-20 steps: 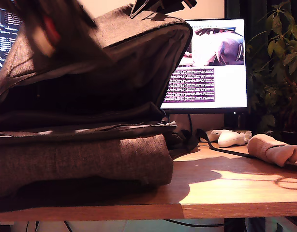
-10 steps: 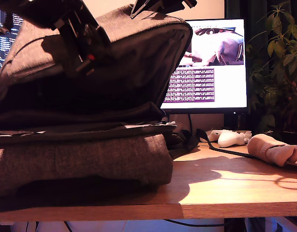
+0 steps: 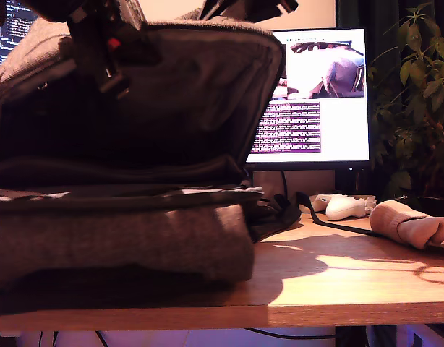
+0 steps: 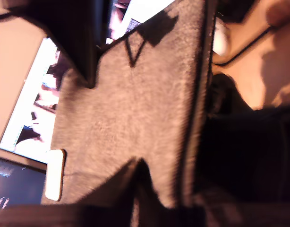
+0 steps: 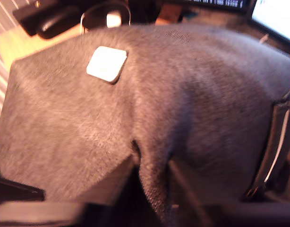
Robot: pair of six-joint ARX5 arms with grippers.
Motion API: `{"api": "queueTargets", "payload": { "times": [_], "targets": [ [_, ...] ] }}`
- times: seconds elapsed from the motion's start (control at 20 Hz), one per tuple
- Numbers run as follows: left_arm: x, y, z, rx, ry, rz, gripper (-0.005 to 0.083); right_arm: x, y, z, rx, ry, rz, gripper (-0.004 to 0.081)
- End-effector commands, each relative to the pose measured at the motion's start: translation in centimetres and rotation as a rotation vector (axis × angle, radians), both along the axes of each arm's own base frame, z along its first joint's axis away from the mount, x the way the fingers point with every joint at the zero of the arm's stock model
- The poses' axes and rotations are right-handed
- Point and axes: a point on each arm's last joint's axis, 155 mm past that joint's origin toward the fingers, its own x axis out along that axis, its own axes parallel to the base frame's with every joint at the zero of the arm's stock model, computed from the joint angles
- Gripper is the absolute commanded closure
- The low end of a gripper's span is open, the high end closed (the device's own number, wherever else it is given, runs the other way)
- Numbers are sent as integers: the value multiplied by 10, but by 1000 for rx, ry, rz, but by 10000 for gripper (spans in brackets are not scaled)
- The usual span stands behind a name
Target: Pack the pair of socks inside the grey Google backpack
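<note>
Grey-brown woven tweed fabric of the large grey Google backpack (image 3: 128, 231) filling most of the exterior view's left and middle, body lying on the pale wooden desk (image 3: 352, 282), upper flap lifted high so the dark-lined mouth gapes toward the exterior camera. White rounded-rectangle patch (image 5: 106, 63) plain on the flap's outer face in the second wrist view.

First gripper (image 4: 138, 172) pressed together on the flap's grey cloth near its dark-piped edge, a peaked fold of fabric pinched between the jaws. Second gripper (image 5: 152, 165) likewise pinching a ridge of the same tweed, cloth bunched up between its two dark fingers (image 5: 112, 177).

Pale peach rolled pair of socks (image 3: 410, 224) lying on the desk at the exterior view's right edge, well apart from the bag and outside it. Hard white plastic controller-like gadget (image 3: 345, 207) behind, near a black strap (image 3: 330, 223) trailing across the wood. Lit monitor (image 3: 319, 97) and leafy green plant (image 3: 417, 94) at the back.
</note>
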Motion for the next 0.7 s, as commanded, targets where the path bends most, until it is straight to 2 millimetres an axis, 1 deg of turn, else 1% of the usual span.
{"api": "queueTargets", "payload": {
  "times": [0.0, 0.2, 0.3, 0.35, 0.45, 0.5, 0.55, 0.65],
  "targets": [
    [2, -1, 28, -59, -34, 5, 798, -12, 3, 19, 29, -19, 31, 341],
    [3, 0, 21, -30, -18, 8, 798, -23, -7, 28, 23, -17, 21, 341],
    [2, -1, 18, -18, -10, 3, 798, -25, -23, 28, -16, -14, -33, 341],
    [2, -1, 17, -17, -10, 3, 798, -24, -35, 27, -40, -10, -74, 341],
    [2, -1, 18, -20, -11, 3, 798, -19, -66, 20, -83, 40, -196, 341],
    [2, -1, 18, -20, -11, 4, 798, -13, -86, 14, -108, 71, -270, 341],
    [2, -1, 18, -20, -11, 4, 798, -8, -106, 8, -131, 106, -344, 341],
    [2, -1, 18, -20, -11, 4, 798, 3, -154, -7, -191, 167, -497, 341]
  ]
}}
